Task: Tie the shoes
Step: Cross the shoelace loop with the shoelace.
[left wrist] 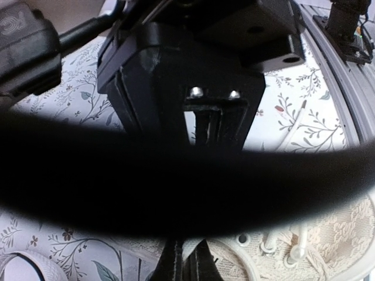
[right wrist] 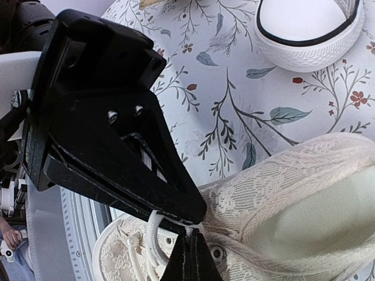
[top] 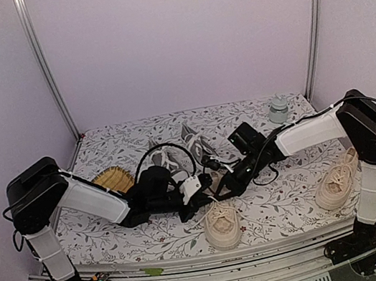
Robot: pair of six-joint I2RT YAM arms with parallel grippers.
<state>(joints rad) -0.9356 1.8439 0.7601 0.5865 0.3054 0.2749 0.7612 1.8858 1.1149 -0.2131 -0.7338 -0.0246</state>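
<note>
Mostly blocked on the left wrist view: a blurred black band (left wrist: 176, 187) crosses the whole middle, so I only see the left gripper (left wrist: 184, 266) at the bottom edge, fingers pressed together. I can't tell if anything is between them. The right gripper (right wrist: 188, 263) is cut off at the frame bottom, also closed. A white lace (right wrist: 153, 237) loops right at its fingertips, pinched or not unclear. From above, both arms reach low and inward and meet over the lacing of the cream sneaker (top: 222, 227), which sits near the front edge of the floral table cover (top: 116, 226). It is lace-textured, toe toward the bases. The second cream sneaker (top: 338, 185) lies well apart by the right arm. The grey sneakers (top: 195, 140) are behind, partly hidden by the arms.
</note>
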